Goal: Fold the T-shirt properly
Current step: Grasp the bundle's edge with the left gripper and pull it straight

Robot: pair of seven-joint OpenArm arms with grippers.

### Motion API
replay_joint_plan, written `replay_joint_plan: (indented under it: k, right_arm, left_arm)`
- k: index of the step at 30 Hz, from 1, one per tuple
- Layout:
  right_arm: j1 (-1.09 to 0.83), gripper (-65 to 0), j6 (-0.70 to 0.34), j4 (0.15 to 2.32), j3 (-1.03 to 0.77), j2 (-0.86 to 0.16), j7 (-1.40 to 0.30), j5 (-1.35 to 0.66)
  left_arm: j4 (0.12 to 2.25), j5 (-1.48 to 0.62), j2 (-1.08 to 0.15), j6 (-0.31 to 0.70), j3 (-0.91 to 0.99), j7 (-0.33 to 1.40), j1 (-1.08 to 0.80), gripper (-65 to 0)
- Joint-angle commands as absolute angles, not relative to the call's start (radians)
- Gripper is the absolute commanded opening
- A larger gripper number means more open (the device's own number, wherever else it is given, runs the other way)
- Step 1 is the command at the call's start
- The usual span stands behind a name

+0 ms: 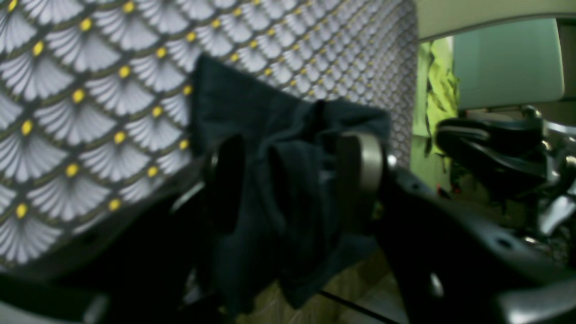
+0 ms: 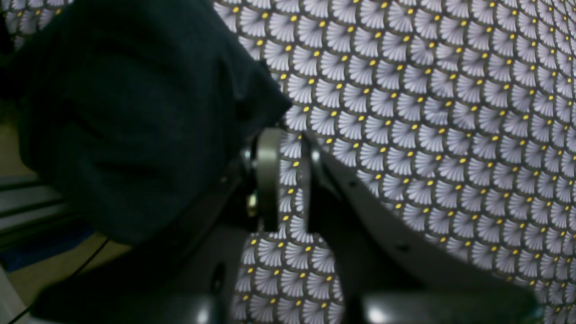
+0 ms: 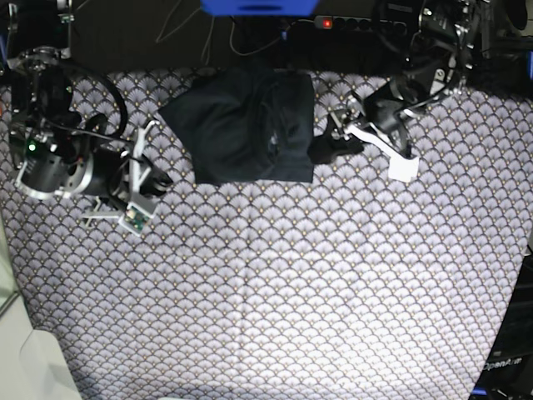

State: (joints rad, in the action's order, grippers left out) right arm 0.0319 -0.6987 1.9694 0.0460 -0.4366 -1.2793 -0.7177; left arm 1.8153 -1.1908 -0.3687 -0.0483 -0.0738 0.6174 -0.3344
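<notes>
The dark T-shirt (image 3: 246, 125) lies bunched and partly folded at the back middle of the patterned table. My left gripper (image 3: 329, 146) is at the shirt's right lower corner. In the left wrist view the left gripper (image 1: 292, 148) is part open and empty, and the dark cloth (image 1: 288, 189) lies beyond its fingers. My right gripper (image 3: 161, 179) is held above the table left of the shirt, apart from it. In the right wrist view the right gripper (image 2: 288, 144) is nearly closed and empty, with tablecloth showing through the narrow gap, and the shirt (image 2: 126, 117) lies to its left.
A tablecloth with a fan pattern (image 3: 275, 283) covers the whole table. A power strip with a red light (image 3: 350, 23) and cables lie behind the back edge. A blue object (image 3: 258, 7) is at the top. The table's back edge is just behind the shirt.
</notes>
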Motion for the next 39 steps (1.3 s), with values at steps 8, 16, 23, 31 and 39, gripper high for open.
replay_joint_plan:
  k: [8,16,23,31,39]
  right_arm:
    - [0.051,-55.0,-0.698,1.982,0.039,-0.446,-1.257,-0.730]
    - [0.051,-55.0,-0.698,1.982,0.041,-0.447,-1.234,-0.730]
    - [0.053,-55.0,-0.698,1.982,0.041,-0.447,-1.233,-0.730]
    - [0.073,-55.0,-0.698,1.980,0.042,-0.447,-1.233,-0.728]
    - [0.073,-55.0,-0.698,1.980,0.042,-0.446,-1.233,-0.728]
  left_arm:
    - [1.844,-1.119,-0.377,-0.030,-0.205,0.599,-0.268,-32.3]
    - [1.833,-1.119,-0.377,-0.030,-0.214,0.605,-0.225,-32.3]
    - [1.779,-1.118,-0.357,-0.030,-0.248,0.607,-0.186,-32.3]
    - [1.739,-1.118,-0.349,-0.030,-0.311,0.605,-0.162,-32.3]
    - [1.685,-1.116,-0.349,-0.030,-0.315,0.601,-0.160,-32.5]
